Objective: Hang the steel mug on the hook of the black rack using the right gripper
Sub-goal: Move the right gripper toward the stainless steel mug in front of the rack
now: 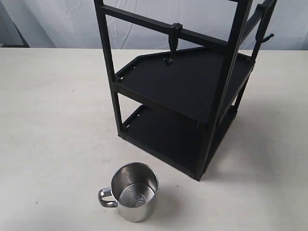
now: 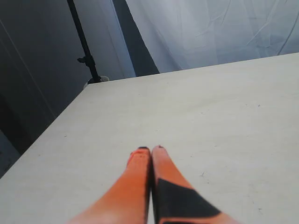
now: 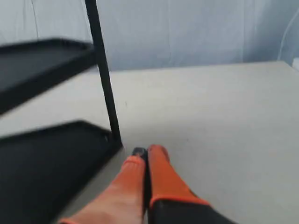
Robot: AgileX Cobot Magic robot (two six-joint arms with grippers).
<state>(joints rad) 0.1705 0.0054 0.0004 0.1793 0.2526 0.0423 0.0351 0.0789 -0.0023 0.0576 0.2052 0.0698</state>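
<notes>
A: Where's the steel mug (image 1: 135, 191)?
B: Upright on the worktop (image 1: 53, 125), handle leftward, in front of the black rack (image 1: 185, 96); hook (image 1: 172, 44) above.
A: Pincers?
B: Left pincer (image 2: 150, 150) closed, empty. Right pincer (image 3: 145, 152) likewise, beside the rack's post; mug unseen from it.

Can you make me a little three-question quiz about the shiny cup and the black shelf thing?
1. True or false: the steel mug already hangs on the hook.
2. The mug stands: A) on the top shelf, B) on the table in front of the black rack, C) inside a gripper.
3. Fill in: in the wrist views, the left gripper and the right gripper both have their orange fingers pressed ____.

Key: 1 false, the mug stands upright on the table. 2 B. 3 together, holding nothing.
</notes>
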